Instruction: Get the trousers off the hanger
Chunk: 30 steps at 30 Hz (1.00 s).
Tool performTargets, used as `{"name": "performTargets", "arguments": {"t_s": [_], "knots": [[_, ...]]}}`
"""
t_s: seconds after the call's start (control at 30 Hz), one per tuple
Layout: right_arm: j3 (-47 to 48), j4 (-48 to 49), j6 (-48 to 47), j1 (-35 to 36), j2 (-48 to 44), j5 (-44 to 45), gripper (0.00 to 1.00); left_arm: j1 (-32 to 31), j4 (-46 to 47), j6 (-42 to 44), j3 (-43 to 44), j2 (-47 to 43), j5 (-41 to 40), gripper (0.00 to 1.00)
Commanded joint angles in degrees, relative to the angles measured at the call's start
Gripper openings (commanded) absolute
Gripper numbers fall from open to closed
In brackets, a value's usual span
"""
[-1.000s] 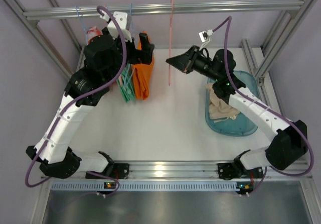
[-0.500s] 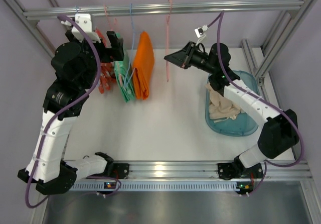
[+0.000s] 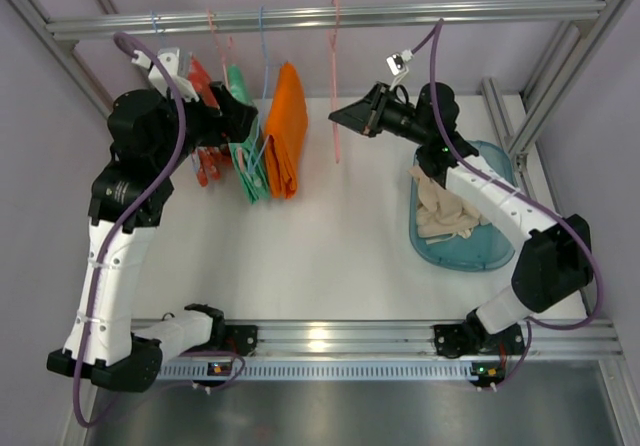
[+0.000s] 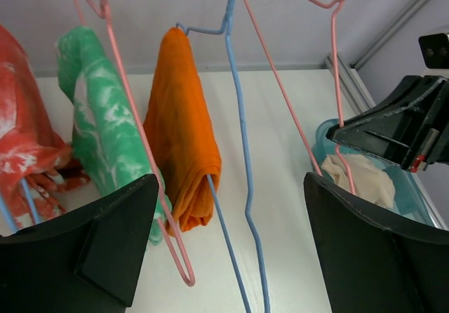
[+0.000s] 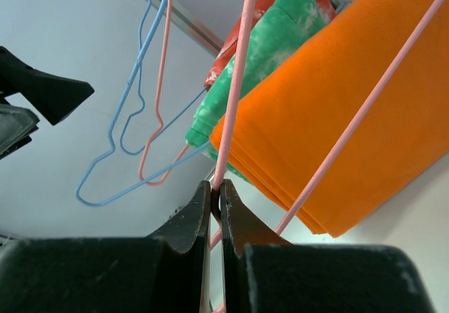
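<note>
I note the rail [image 3: 330,16] spanning the 12 o'clock edge of the table [image 3: 330,256]. At 11 o'clock the hung trousers [image 3: 285,141] sit just right of two other garments [image 3: 245,166]. A bare hanger [image 3: 337,116] hangs apart to their right, at 12 o'clock, pinched by my right gripper [image 3: 340,121]. My left gripper [image 3: 238,116] sits beside the garments at 10 o'clock. At 3 o'clock the tub [image 3: 495,251] holds the other trousers [image 3: 445,216].

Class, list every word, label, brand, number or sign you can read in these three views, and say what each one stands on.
None: no view shows any readable word, number, brand or sign.
The orange trousers, beige trousers, green cloth and red cloth show only colour or pattern.
A small white block high in the top view is too small to tell.
</note>
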Motion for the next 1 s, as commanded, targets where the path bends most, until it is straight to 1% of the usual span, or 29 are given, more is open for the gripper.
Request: {"name": "performTargets", "arguments": {"t_s": [0.0, 0.13, 0.23, 0.3, 0.47, 0.53, 0.57, 0.6, 0.67, 0.7, 0.77, 0.8, 0.87, 0.9, 0.97], "knots": [[4.27, 0.68, 1.42, -1.73, 0.19, 2.36, 0.0, 0.4, 1.5, -2.8, 0.63, -0.25, 4.65, 0.9], [3.66, -3.53, 0.9, -1.73, -1.47, 3.59, 0.0, 0.4, 1.5, -3.68, 4.05, 2.65, 8.25, 0.87], [0.51, -7.84, -0.16, -1.73, -4.9, 7.09, 0.0, 0.4, 1.42, -4.56, 7.48, 5.46, 10.01, 0.84], [-0.73, -9.42, 0.28, -1.73, -6.49, 7.29, 0.0, 0.4, 1.5, -5.43, 9.59, 7.3, 11.77, 0.83], [-2.23, -10.66, 2.39, -2.7, -7.8, 6.67, 0.0, 0.31, 1.5, -6.32, 12.23, 10.3, 12.92, 0.81], [-1.88, -10.66, 1.78, -2.79, -7.72, 5.97, 0.0, 0.31, 1.42, -6.23, 13.46, 11.79, 13.53, 0.79], [-1.71, -11.01, 1.51, -2.96, -7.63, 5.88, 0.04, 0.31, 1.5, -6.15, 13.9, 12.67, 13.88, 0.78], [-1.62, -11.19, 1.16, -3.05, -7.72, 5.62, 0.1, 0.31, 1.5, -6.14, 14.43, 13.2, 14.49, 0.76], [-1.88, -11.36, 1.07, -3.49, -7.98, 5.7, 0.2, 0.31, 1.5, -6.32, 15.57, 14.16, 14.94, 0.74], [-1.97, -11.45, 0.98, -3.84, -8.07, 5.62, 0.31, 0.31, 1.42, -6.58, 15.75, 14.95, 15.03, 0.73], [-1.88, -12.06, 0.63, -4.28, -8.42, 5.53, 0.41, 0.31, 1.33, -6.76, 15.75, 15.66, 14.15, 0.69], [-1.62, -12.33, 0.28, -4.46, -8.68, 5.61, 0.51, 0.31, 1.42, -6.93, 15.75, 16.27, 13.63, 0.68], [-1.44, -13.64, -0.07, -4.98, -9.38, 5.88, 0.63, 0.31, 1.42, -7.2, 15.58, 17.06, 12.66, 0.66], [-1.18, -14.08, -0.77, -5.16, -9.56, 6.23, 0.73, 0.31, 1.42, -7.46, 15.58, 17.24, 12.13, 0.64], [-0.65, -15.49, -1.74, -5.51, -10.35, 6.75, 0.8, 0.31, 1.42, -7.72, 15.58, 18.12, 11.43, 0.62]]}}
